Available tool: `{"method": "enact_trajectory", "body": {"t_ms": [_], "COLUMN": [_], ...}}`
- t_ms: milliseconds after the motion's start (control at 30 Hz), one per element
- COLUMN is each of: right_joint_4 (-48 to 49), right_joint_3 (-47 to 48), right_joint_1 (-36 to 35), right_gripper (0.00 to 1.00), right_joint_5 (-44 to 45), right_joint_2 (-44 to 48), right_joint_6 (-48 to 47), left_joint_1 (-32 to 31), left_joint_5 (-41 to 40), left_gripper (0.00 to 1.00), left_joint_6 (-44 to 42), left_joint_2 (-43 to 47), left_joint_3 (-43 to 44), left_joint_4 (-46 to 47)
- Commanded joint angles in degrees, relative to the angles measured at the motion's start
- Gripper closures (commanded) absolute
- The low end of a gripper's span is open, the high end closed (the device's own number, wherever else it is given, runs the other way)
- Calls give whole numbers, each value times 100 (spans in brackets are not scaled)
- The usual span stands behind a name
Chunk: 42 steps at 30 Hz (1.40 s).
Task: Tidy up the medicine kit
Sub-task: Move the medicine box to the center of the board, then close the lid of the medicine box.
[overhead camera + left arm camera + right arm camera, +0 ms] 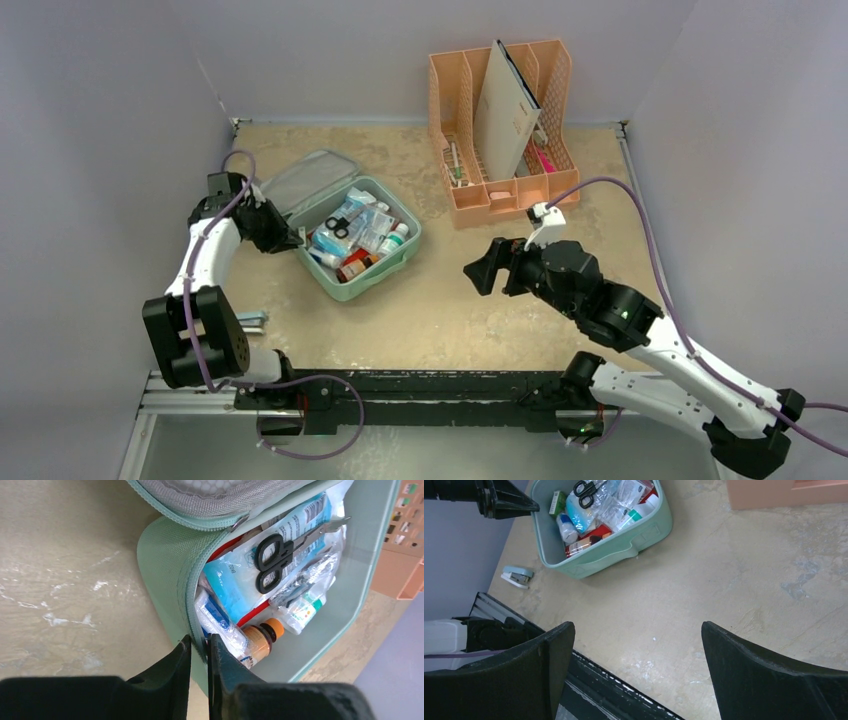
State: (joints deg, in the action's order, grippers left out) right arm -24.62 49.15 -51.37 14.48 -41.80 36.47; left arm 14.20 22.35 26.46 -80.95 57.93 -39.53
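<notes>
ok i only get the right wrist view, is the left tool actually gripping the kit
observer: yes, the left wrist view shows the left tool shut on the zippered rim of the medicine kit
operator: where's the lid
observer: the top view shows the lid folded open at the kit's far left side
operator: what's in that peach thing
observer: the file organizer has a tall folder standing in it

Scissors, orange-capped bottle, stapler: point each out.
scissors (267, 566), left wrist view, where the handle loops join.
bottle (256, 641), left wrist view, its label.
stapler (517, 575), right wrist view, its top.
</notes>
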Motion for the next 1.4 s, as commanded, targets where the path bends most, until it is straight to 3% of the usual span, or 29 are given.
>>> {"method": "enact_trajectory", "body": {"t_ms": [0,67,233,467,733,967,1167,1367], "right_joint_4": [-6,42,60,52,11,87,1021,1747], "right_joint_3": [-2,18,133,116,146,398,-122,21], "right_joint_1": [-13,-13,-12,-12,-12,-8,-10,-10], "right_gripper": [2,1,1,1,1,1,3,5], "right_joint_5": [185,170,145,152,53,114,-122,-494], "right_joint_2": [9,-52,-165,-153,-114,-365,-899,-1846], "right_joint_6": [41,-17,-263,-333,-333,-510,283,609], "left_joint_1": [-49,-44,79,1009,1171,1201,1201,1230], "left_joint_5": [626,645,200,1130,961,1431,1706,1712], "left_gripper": [83,76,45,21,16,16,15,16], "left_joint_6": [289,330,345,616,1204,1952,1858,1871], "left_joint_2": [511,571,526,306,-394,-1076,-1670,-1967], "left_joint_3": [54,193,675,693,402,-40,14,183], "left_joint_4": [292,232,-6,799,1888,3135,3629,3849]}}
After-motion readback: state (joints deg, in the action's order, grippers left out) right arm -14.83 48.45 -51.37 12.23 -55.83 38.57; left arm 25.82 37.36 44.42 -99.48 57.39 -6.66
